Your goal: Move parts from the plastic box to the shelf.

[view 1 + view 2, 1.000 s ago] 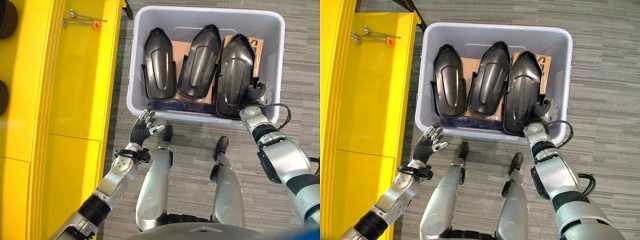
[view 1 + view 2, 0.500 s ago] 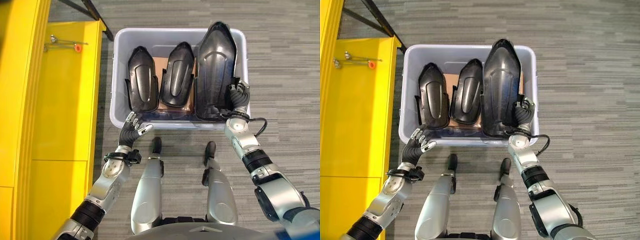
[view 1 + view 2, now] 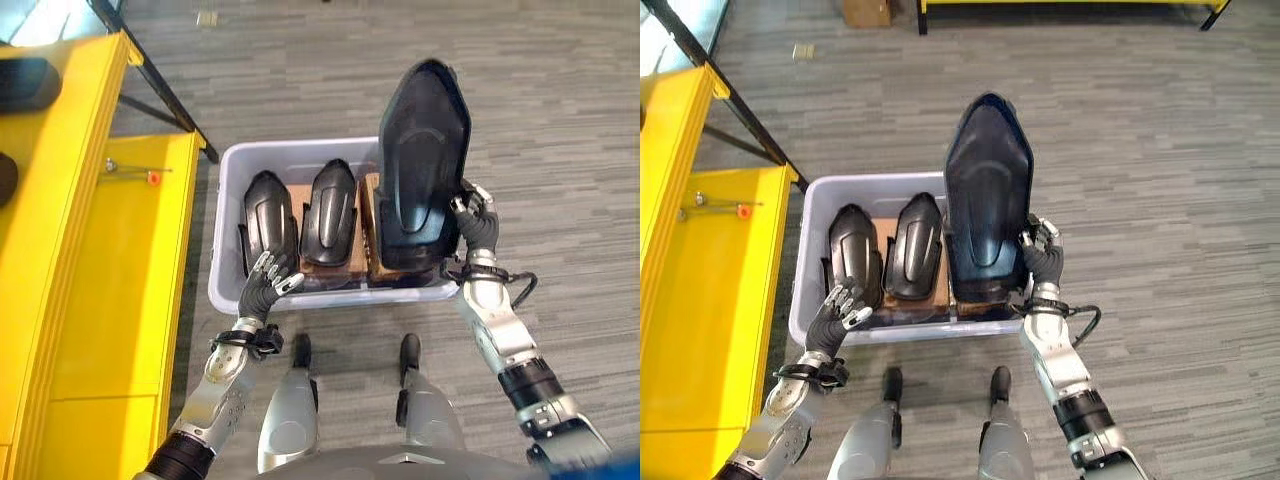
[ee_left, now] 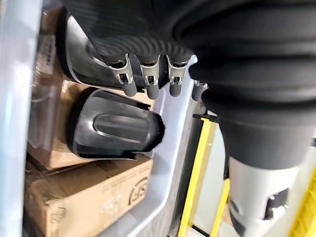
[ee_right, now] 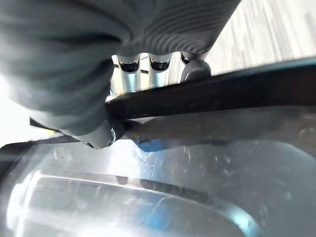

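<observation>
Fingers of the right hand (image 3: pixel 474 222) grip a raised black part (image 3: pixel 422 165); left hand (image 3: pixel 266 285) hovers, fingers relaxed.

Saw dark print on the side of a cardboard carton (image 4: pixel 84 190) inside the plastic box (image 3: pixel 222 290): a round mark and a few strokes, not legible. Found no legible letters, numbers or signs on the black parts (image 3: pixel 271 218), the yellow shelf (image 3: pixel 90 300) or the floor.
</observation>
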{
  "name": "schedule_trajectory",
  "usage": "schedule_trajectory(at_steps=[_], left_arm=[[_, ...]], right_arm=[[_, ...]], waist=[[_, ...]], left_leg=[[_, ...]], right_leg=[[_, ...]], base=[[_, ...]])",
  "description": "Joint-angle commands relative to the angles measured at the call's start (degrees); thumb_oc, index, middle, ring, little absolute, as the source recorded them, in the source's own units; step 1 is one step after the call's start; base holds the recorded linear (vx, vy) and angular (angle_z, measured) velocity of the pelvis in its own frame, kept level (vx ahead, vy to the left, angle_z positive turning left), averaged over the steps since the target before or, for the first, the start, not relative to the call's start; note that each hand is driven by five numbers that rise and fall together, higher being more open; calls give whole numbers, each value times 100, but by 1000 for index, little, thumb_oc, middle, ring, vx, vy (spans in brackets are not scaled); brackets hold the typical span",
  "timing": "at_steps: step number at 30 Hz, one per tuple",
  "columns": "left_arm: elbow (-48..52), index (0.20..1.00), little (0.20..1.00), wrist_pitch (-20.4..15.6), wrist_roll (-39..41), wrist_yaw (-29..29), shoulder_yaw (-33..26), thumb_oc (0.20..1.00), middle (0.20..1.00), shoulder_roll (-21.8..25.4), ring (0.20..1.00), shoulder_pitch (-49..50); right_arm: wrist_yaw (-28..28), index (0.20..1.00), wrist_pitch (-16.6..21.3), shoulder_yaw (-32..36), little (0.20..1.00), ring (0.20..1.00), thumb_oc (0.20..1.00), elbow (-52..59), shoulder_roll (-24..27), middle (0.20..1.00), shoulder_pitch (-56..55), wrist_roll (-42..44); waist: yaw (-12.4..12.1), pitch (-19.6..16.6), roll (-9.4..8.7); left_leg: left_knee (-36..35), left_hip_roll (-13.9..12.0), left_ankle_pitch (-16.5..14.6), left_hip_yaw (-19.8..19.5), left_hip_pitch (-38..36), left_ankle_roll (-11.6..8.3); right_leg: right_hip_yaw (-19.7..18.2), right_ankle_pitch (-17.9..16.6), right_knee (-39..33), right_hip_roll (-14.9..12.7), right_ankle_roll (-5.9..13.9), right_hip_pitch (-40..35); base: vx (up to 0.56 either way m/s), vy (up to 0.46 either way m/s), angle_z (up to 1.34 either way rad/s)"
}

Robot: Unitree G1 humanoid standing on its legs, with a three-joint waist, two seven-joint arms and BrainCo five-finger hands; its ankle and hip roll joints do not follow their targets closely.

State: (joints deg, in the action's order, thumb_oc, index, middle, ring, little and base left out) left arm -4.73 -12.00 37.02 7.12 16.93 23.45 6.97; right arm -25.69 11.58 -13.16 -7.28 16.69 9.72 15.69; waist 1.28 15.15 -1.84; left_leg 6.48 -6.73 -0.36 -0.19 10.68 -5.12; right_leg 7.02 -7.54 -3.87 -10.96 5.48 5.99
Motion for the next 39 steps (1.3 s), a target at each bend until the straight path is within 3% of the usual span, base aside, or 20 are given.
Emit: schedule_trajectory(at_steps=[1,6,15,16,20,21,24,25,26,27,28,29,30,32,34,37,39], left_arm=[[84,1000,1000,-128,-103,-293,-29,1000,1000,186,1000,122],[81,1000,1000,-40,-313,-462,-324,1000,1000,94,1000,326],[95,1000,1000,31,-340,-560,-506,1000,1000,-73,1000,603],[129,1000,1000,41,-337,-536,-547,1000,1000,-123,1000,648],[255,1000,1000,26,-210,-523,-670,1000,1000,-121,1000,743],[317,1000,1000,-9,-124,-485,-744,1000,1000,-178,1000,828],[360,1000,1000,52,-4,-501,-831,1000,1000,-238,1000,999],[329,1000,1000,52,-11,-458,-953,1000,1000,-236,1000,922],[330,1000,1000,53,-10,-458,-952,1000,1000,-236,1000,918],[302,1000,1000,43,-20,-436,-1023,1000,1000,-271,1000,848],[199,1000,1000,57,284,-433,-1077,1000,1000,-397,1000,763],[198,1000,1000,57,284,-433,-1077,1000,1000,-397,1000,763],[268,1000,1000,42,104,-427,-1136,1000,1000,-370,1000,704],[331,1000,1000,39,32,-441,-1138,1000,1000,-344,1000,713],[322,1000,1000,68,-15,-543,-1018,1000,1000,-321,1000,697],[409,1000,1000,49,23,-580,-982,1000,1000,-248,1000,739],[492,1000,1000,29,-15,-571,-942,1000,1000,-149,1000,734]], right_arm=[[535,200,482,392,200,200,200,250,196,200,185,202],[996,200,433,751,200,200,200,820,363,200,-680,433],[1287,200,468,831,200,200,200,1283,504,200,-945,601],[1340,200,488,752,200,200,200,1398,574,200,-808,646],[1371,200,545,574,200,200,200,1519,664,200,-512,660],[1315,200,589,561,200,200,200,1570,749,200,-373,582],[1320,200,587,495,200,200,200,1541,788,200,-257,637],[1288,200,566,603,200,200,200,1578,856,200,-294,600],[1288,200,566,606,200,200,200,1577,857,200,-291,600],[1272,200,568,677,200,200,200,1604,872,200,-355,616],[1329,200,548,786,200,200,200,1705,884,200,-618,677],[1330,200,547,787,200,200,200,1707,884,200,-619,677],[1396,200,572,983,200,200,200,1836,855,200,-975,814],[1449,200,552,1084,200,200,200,1922,833,200,-1153,843],[1504,200,564,1348,200,200,200,2061,785,200,-1577,988],[1554,200,539,1454,200,200,200,2103,766,200,-1779,1061],[1465,200,519,1517,200,200,200,2062,620,200,-1820,1079]], waist=[[-38,-356,51],[105,-716,83],[169,-743,151],[141,-660,148],[33,-491,139],[-75,-345,151],[-261,-249,193],[-317,-102,96],[-302,-119,109],[-281,-74,25],[-198,-64,-59],[-198,-64,-59],[-107,-61,-73],[-85,-70,-62],[18,-92,-10],[31,-81,-5],[-48,-16,-68]], left_leg=[[-326,-531,99,304,-366,-70],[-490,-690,121,380,-847,-137],[-420,-996,183,319,-1206,-188],[-349,-1083,230,245,-1213,-205],[-211,-1218,429,43,-1055,-274],[-258,-1297,695,-137,-823,-338],[-331,-1229,1094,-430,-545,-355],[304,-1042,1058,-135,-225,-193],[311,-1047,1070,-158,-184,-187],[737,-1080,886,234,-137,-84],[1228,-1201,413,607,-203,-39],[1233,-1201,410,606,-201,-39],[1719,-1336,155,854,-268,-11],[1865,-1334,-7,833,-268,-14],[1506,-1226,-456,1097,-328,64],[1717,-1092,-615,944,-229,59],[1936,-893,-772,894,-25,49]], right_leg=[[10,410,635,-565,412,-21],[36,639,727,-478,408,-398],[39,1399,1792,-200,210,-451],[97,1645,2227,-126,127,-378],[263,1940,2695,5,-34,-228],[432,2101,2847,89,-140,-109],[688,2179,2979,100,-290,-35],[969,2206,3092,-70,-435,-85],[990,2179,3066,-60,-436,-73],[1160,2155,3104,-161,-485,-102],[1267,2254,3200,-271,-490,-139],[1266,2256,3202,-272,-489,-138],[1438,2222,3250,-393,-526,-143],[1525,2230,3258,-455,-527,-178],[1789,2096,3251,-744,-375,-330],[1804,2019,3231,-876,-324,-394],[1981,1731,3029,-1192,-181,-640]], base=[[48,-32,-6],[76,-45,-6],[16,-77,2],[-77,-179,9],[-142,-180,31],[-210,-160,32],[-180,-155,66],[-152,-93,83],[-194,-136,90],[-103,-109,167],[-97,-112,168],[-96,-26,155],[-75,55,76],[-32,107,85],[15,211,85],[51,227,71],[33,314,31]])
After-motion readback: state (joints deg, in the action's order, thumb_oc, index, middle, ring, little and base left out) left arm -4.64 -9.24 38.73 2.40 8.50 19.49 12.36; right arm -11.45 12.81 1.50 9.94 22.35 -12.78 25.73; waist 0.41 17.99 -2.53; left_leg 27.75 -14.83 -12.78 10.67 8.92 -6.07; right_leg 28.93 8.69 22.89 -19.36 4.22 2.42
